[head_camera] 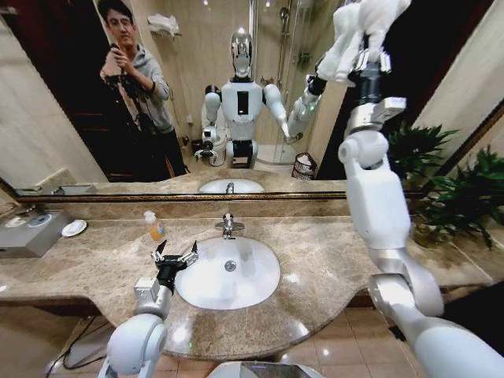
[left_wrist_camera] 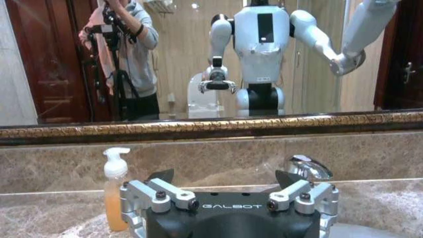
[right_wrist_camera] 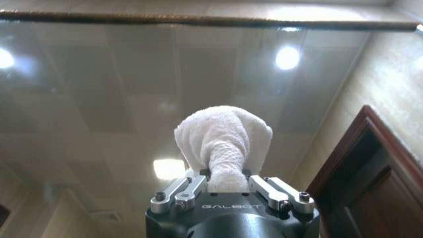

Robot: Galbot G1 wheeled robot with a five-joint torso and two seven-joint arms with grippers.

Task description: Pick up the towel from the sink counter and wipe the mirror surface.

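The mirror (head_camera: 197, 94) was the largest thing, a very wide glass with a thin dark frame running along the wall above the counter. Under it lay the sink counter (head_camera: 331, 260), a long brown marble top with a curved front edge, and in its middle sat the oval white basin (head_camera: 228, 272) with a chrome faucet (head_camera: 227, 225) behind it.

The right arm was raised high on the right side, reaching up to the top part of the mirror. The right gripper (right_wrist_camera: 228, 186) was closed around the towel (right_wrist_camera: 223, 141), and the white fluffy cloth stood out beyond the fingertips, bunched into a rounded lump against the glass or just before it; I could not tell if it touched.

The left arm was low, over the counter at the left rim of the basin. The left gripper (head_camera: 175, 253) was spread wide and held nothing.

A soap bottle (head_camera: 153, 226) with orange liquid stood on the counter near the left gripper, towards the wall. Further left lay a small white round dish (head_camera: 74, 227).
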